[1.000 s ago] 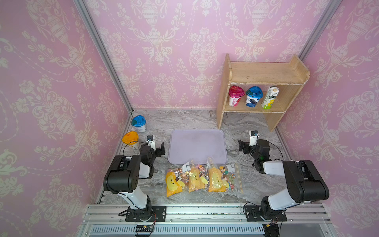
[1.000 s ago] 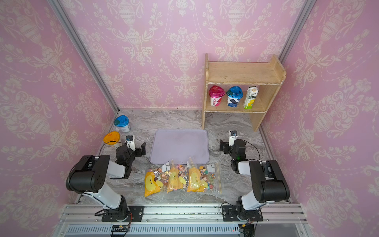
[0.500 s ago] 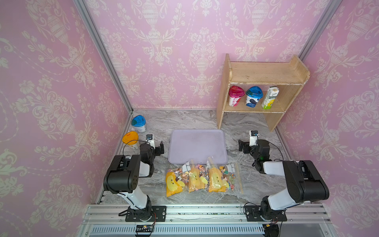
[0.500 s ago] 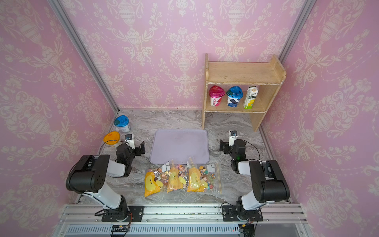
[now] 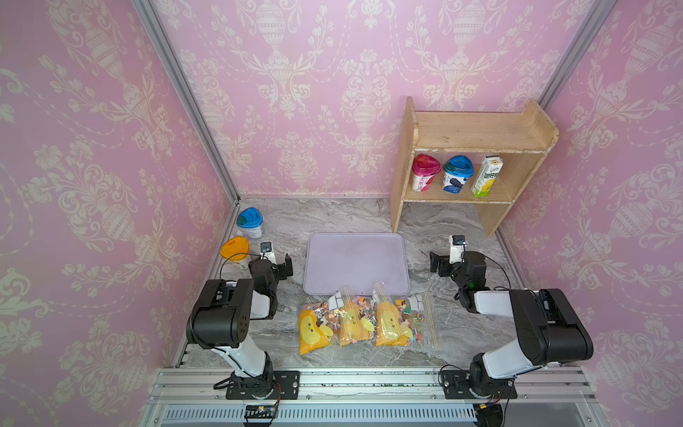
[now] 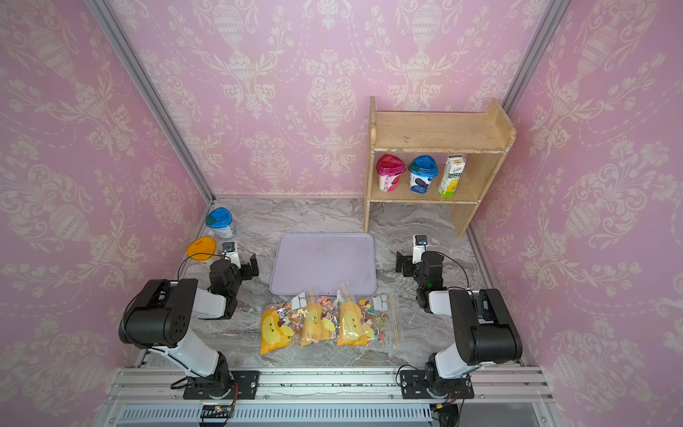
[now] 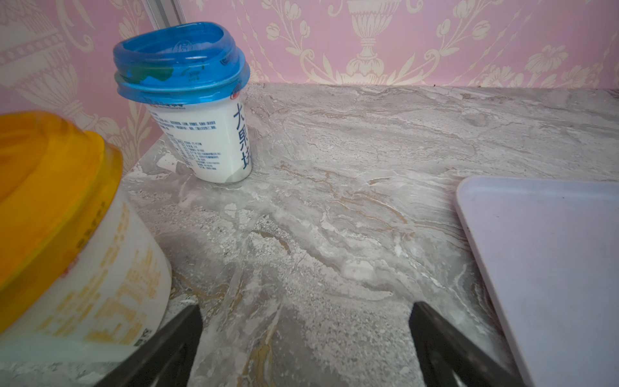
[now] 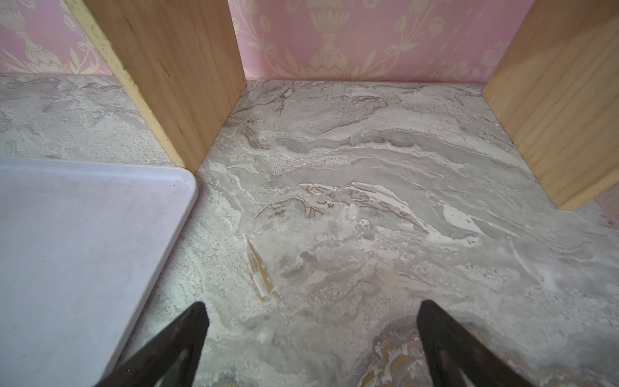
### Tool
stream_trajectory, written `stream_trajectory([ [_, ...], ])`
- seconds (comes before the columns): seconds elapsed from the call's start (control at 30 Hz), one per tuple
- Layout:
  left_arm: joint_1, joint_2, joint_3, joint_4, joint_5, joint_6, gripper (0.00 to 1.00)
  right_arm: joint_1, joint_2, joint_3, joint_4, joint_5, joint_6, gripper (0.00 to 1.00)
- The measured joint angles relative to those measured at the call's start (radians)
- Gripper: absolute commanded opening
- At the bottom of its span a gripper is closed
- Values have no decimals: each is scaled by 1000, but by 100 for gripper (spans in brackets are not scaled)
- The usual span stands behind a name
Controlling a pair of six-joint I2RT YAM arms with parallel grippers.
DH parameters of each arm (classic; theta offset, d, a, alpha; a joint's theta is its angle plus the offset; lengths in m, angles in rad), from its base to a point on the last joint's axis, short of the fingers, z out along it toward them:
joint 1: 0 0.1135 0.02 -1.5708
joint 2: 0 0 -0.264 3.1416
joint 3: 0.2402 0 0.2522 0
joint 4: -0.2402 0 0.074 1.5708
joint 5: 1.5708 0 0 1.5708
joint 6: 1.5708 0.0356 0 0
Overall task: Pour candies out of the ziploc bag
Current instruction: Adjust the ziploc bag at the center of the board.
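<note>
We are looking at three ziploc bags lying side by side on the grey marbled bench, near its front edge and between the two arm bases. The candies are sitting inside the bags as a small, many-coloured jumble next to yellow printed shapes. The bags' far corners are reaching the near rim of a lilac tray, which is lying flat in the middle of the bench.

The left fingers are sitting low just beside the tray's left edge, spread wide and holding nothing. In the left wrist view we are seeing only bare bench between them. The right fingers are sitting just off the tray's right edge, equally wide and equally empty. Neither pair is touching the bench. Both pairs are staying clear of the bags.

Near the left fingers, an orange-lidded cup and a blue-lidded cup are standing upright along the left wall. A wooden shelf is standing at the back right, carrying a pink-lidded cup, a blue-topped cup and a slightly tilted carton in a row.
</note>
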Motion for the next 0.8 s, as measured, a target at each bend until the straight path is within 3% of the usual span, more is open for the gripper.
stream_trajectory([
  [0.13,-1,-21,-31,22,-40,-11,99,0,-5,2,-14,0,0,100],
  [0.23,-8,-100,-42,-14,-72,-13,99,24,-59,63,-208,23,-5,100],
  [0.33,-26,-205,-35,-72,-111,-13,99,62,-93,226,-415,45,-12,100],
  [0.4,-40,-257,-21,-114,-140,-13,99,84,-119,295,-473,45,-13,100],
  [0.57,-86,-378,32,-278,-199,-26,99,134,-271,297,-555,40,5,100],
  [0.7,-167,-472,90,-414,-225,-36,99,177,-346,326,-682,155,170,100],
  [0.8,-239,-536,134,-518,-239,-44,99,156,-291,436,-872,205,244,100],
])
